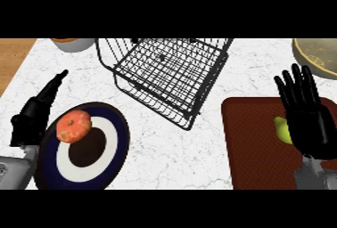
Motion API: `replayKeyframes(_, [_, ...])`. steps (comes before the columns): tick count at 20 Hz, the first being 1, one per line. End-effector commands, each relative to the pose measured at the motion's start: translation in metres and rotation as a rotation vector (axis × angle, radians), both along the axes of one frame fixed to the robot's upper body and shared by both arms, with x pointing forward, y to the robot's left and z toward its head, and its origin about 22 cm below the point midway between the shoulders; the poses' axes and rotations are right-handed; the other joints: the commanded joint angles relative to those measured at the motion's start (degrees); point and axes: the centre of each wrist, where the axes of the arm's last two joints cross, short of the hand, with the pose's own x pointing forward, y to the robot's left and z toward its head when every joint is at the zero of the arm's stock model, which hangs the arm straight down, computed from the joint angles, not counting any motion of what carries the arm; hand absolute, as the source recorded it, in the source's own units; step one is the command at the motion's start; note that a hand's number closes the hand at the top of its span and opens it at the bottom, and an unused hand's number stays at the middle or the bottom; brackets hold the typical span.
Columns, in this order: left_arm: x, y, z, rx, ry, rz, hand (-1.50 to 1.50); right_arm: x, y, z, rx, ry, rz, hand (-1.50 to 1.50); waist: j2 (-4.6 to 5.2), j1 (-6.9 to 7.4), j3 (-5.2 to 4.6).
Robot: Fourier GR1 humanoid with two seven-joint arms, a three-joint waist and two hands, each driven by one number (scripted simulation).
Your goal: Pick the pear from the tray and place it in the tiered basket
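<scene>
Still at the picking step, by the look of things: pear (283,130) not yet lifted, lying on the dark red tray (253,147) at the right of the frame, near the tray's middle and mostly hidden behind the right hand (308,122). Right hand held over the tray, fingers straight and slightly spread, pointing toward the top of the frame, not curled round anything. Only a sliver of yellow-green fruit showing at the hand's left edge; smooth skin, rounded side, shape otherwise hard to judge. Possibly touching the palm, though impossible to tell from this steep angle.

Next move, as a judgement: bring the fingers and thumb round the pear, close on it, lift clear of the tray, then carry leftward and upward in the frame to the black wire tiered basket (168,73) at top centre. Open wire tiers, tilted as seen from above, so a careful lowering needed to keep a round fruit from rolling.

Left hand (36,116) at the left edge of the frame, fingers straight and together, pointing up, resting beside a dark-rimmed plate (99,173) with an orange-red fruit (72,126) on it. Also at the top edge: a small cup (72,43) at upper left, a bowl (319,55) at upper right.
</scene>
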Motion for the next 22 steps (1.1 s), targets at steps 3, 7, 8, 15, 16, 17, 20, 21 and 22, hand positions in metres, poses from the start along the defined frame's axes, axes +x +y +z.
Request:
replayKeyframes(3, [-0.023, -0.008, -0.032, -0.101, 0.136, 0.076, 0.00, 0.014, -0.092, 0.029, -0.249, 0.139, -0.194, 1.50, 0.36, 1.64, -0.89])
replayKeyframes(7, [-0.038, -0.023, -0.067, -0.189, 0.255, 0.105, 0.00, -0.017, -0.171, 0.022, -0.687, 0.482, -0.553, 1.50, 3.76, -0.02, -2.47])
replayKeyframes(8, [-0.043, -0.031, -0.074, -0.213, 0.265, 0.111, 0.00, -0.017, -0.186, 0.020, -0.545, 0.504, -0.741, -1.50, 2.92, 0.40, -1.67])
replayKeyframes(15, [-0.079, -0.039, -0.099, -0.267, 0.338, 0.123, 0.00, 0.017, -0.196, 0.046, -0.382, 0.552, -0.831, -1.50, 0.15, 0.77, -0.90])
replayKeyframes(16, [-0.070, -0.057, -0.104, -0.269, 0.323, 0.121, 0.00, 0.020, -0.214, 0.065, -0.386, 0.556, -0.791, -1.50, 0.24, 0.70, -0.89])
replayKeyframes(17, [-0.071, -0.050, -0.115, -0.277, 0.337, 0.124, 0.00, 0.011, -0.196, 0.056, -0.426, 0.598, -0.737, -1.50, 0.13, 0.08, -0.94])
replayKeyframes(20, [-0.063, -0.043, -0.107, -0.263, 0.341, 0.133, 0.00, 0.025, -0.194, 0.084, -0.612, 0.807, -0.596, -1.50, 0.31, 0.57, -1.11])
replayKeyframes(21, [-0.065, -0.043, -0.101, -0.253, 0.331, 0.128, 0.00, 0.028, -0.191, 0.088, -0.625, 0.867, -0.515, -1.50, 0.16, 1.04, -1.08])
replayKeyframes(22, [-0.069, -0.048, -0.104, -0.263, 0.324, 0.119, 0.00, 0.029, -0.182, 0.084, -0.688, 0.922, -0.469, -1.50, 0.10, 1.07, -1.13])
